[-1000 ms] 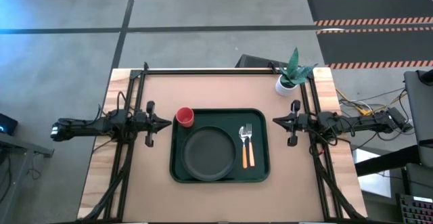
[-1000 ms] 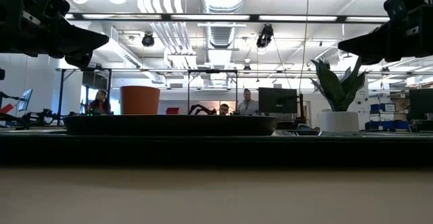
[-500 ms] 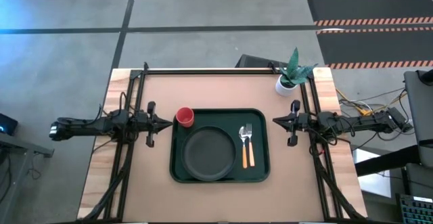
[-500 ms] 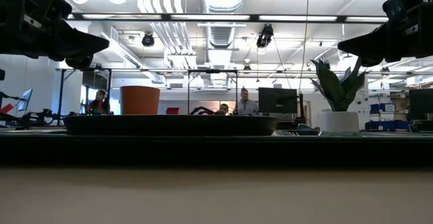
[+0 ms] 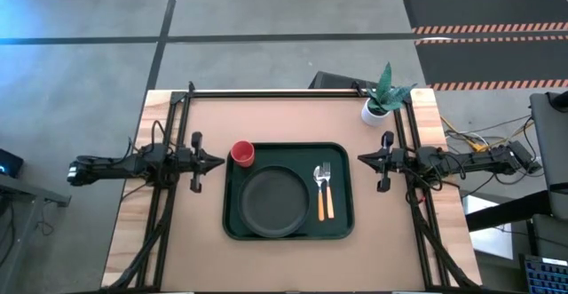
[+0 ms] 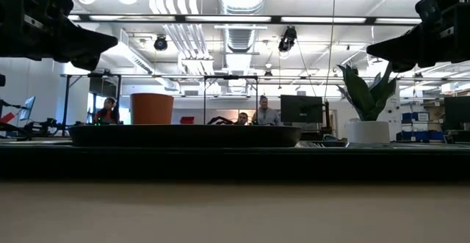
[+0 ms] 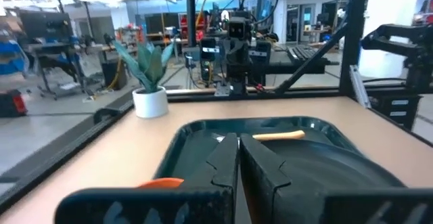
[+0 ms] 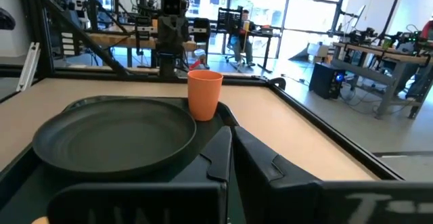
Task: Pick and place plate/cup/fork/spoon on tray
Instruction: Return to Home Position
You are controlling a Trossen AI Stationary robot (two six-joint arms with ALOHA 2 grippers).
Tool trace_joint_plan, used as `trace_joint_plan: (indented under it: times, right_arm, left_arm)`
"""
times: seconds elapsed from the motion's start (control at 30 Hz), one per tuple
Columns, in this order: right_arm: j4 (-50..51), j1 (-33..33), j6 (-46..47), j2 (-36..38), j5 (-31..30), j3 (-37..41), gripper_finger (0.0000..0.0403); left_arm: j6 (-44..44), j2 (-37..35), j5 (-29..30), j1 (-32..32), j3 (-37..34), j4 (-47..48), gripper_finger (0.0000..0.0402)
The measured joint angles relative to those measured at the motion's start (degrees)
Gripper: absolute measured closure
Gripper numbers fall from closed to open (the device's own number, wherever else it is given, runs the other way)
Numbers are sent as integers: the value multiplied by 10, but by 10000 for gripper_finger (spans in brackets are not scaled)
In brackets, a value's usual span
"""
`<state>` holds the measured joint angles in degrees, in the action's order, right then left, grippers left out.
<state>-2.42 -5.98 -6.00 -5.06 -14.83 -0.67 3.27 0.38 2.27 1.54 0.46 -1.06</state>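
Observation:
The dark green tray (image 5: pixel 288 234) lies in the middle of the table. The dark plate (image 5: pixel 273 201) rests flat in it. The fork and spoon (image 5: pixel 324 190), with orange handles, lie side by side in the tray's right part. The red cup (image 5: pixel 242 154) stands upright at the tray's far left corner and also shows in the right wrist view (image 8: pixel 204 94). My left gripper (image 5: pixel 221 162) is shut and empty, level with the tray's left edge and above the table. My right gripper (image 5: pixel 359 159) is shut and empty beside the tray's right edge.
A white pot with a green plant (image 5: pixel 376 107) stands at the table's far right corner. Black frame rails (image 5: pixel 169 196) run along the table's left, right and far sides. People sit at desks in the room behind the table (image 6: pixel 266 114).

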Motion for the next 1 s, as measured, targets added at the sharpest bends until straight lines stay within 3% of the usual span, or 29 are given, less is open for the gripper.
trace_joint_plan:
  times: [1.0]
  right_arm:
    - [0,0,0,0,0,0,394]
  left_arm:
    - [3,33,-4,0,-1,-3,402]
